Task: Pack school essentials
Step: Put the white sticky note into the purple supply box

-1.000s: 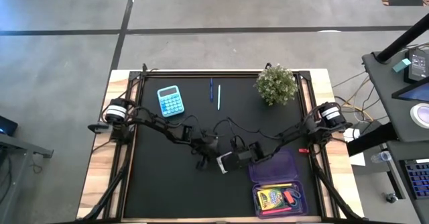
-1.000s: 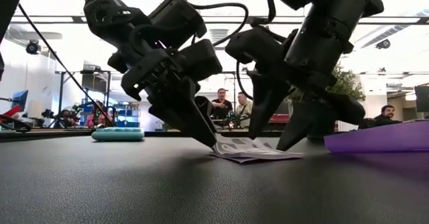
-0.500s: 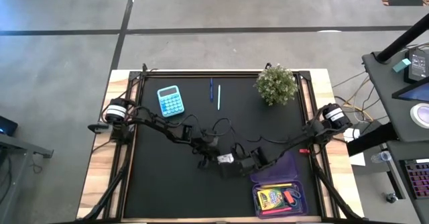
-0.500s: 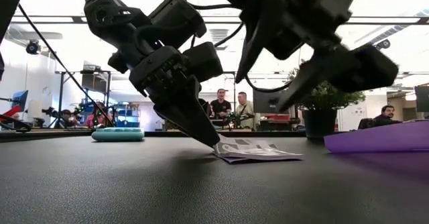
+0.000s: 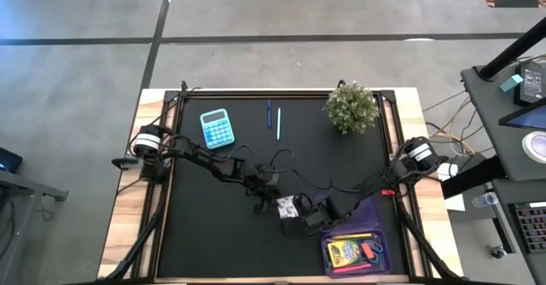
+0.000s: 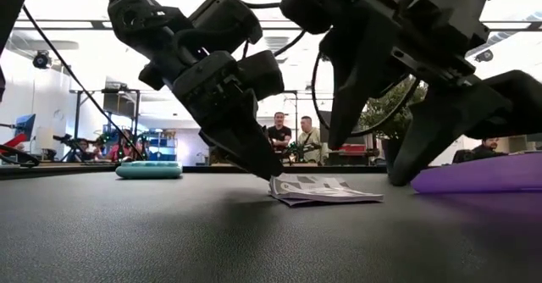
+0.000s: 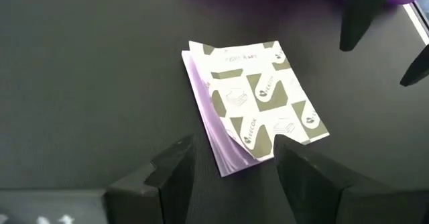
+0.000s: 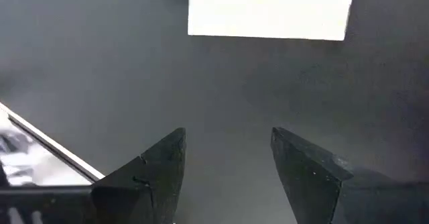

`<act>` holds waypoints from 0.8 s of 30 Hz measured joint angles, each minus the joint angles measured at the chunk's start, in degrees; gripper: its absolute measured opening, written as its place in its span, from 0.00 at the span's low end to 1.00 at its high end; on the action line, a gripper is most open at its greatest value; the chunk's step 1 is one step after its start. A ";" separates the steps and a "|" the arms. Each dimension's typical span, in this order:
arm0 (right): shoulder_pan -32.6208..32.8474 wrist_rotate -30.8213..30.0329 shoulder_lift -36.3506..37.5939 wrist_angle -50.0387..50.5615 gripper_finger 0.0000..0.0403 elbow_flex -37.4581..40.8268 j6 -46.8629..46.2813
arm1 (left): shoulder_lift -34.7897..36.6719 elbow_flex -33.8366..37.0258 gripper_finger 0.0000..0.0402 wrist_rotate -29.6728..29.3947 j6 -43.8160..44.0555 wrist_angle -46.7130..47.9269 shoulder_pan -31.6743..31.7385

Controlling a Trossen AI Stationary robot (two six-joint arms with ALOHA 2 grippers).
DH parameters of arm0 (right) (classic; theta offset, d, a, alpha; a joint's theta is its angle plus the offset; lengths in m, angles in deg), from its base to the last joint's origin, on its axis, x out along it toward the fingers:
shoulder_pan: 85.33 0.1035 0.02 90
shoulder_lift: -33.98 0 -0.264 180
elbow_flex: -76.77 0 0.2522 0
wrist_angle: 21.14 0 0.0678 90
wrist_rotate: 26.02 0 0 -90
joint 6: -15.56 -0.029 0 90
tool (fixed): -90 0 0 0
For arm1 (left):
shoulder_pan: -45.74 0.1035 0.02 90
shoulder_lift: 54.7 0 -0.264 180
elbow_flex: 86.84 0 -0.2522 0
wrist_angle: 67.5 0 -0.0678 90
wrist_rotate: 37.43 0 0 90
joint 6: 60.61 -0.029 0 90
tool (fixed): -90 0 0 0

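My right gripper [image 5: 305, 223] has lifted slightly over the last second and shifted a little away from the flat white packet printed with grey-green shapes and backed by lilac sheets [image 7: 258, 103]; a second ago it stood lower and closer to the packet. Its fingers are spread wide and hold nothing. My left gripper [image 5: 266, 201] has kept its place at the packet's near end, fingers [image 7: 175, 174] parted to either side of that end, not yet closed on it. The packet lies flat near the bench's middle, just left of the translucent purple plastic case [image 5: 351, 213], which sits open in the front right corner with the yellow-green crayon box [image 5: 344, 253] already inside. I judge both arms are now placed to lift the packet across into that case.

The bench is a black matte mat framed in pale wood. Toward its back edge lie a turquoise calculator [image 5: 217, 128], two thin blue pens [image 5: 273, 119] and a bushy green potted plant [image 5: 351, 107]. Beyond, people sit in a bright workshop
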 joint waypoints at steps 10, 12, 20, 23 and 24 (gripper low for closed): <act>-0.27 -4.85 -0.02 5.49 0.52 0.00 -8.77 | -0.86 -0.04 0.46 -4.01 -0.06 -0.57 0.00; -1.31 -5.51 -0.07 7.39 0.52 0.07 -8.56 | -1.49 -0.05 0.46 -4.38 -0.08 -1.14 0.00; -4.54 -4.55 -2.00 7.96 0.52 0.00 -0.10 | -1.95 -0.17 0.46 -4.52 -0.30 -1.16 -0.13; -4.91 -3.25 -2.38 7.73 0.52 -0.04 5.36 | -1.95 -0.20 0.46 -4.50 -1.77 -0.92 -0.13; -4.95 -2.57 -2.27 7.74 0.52 -0.04 7.47 | -1.95 -0.18 0.46 -4.48 -2.52 -0.84 -0.13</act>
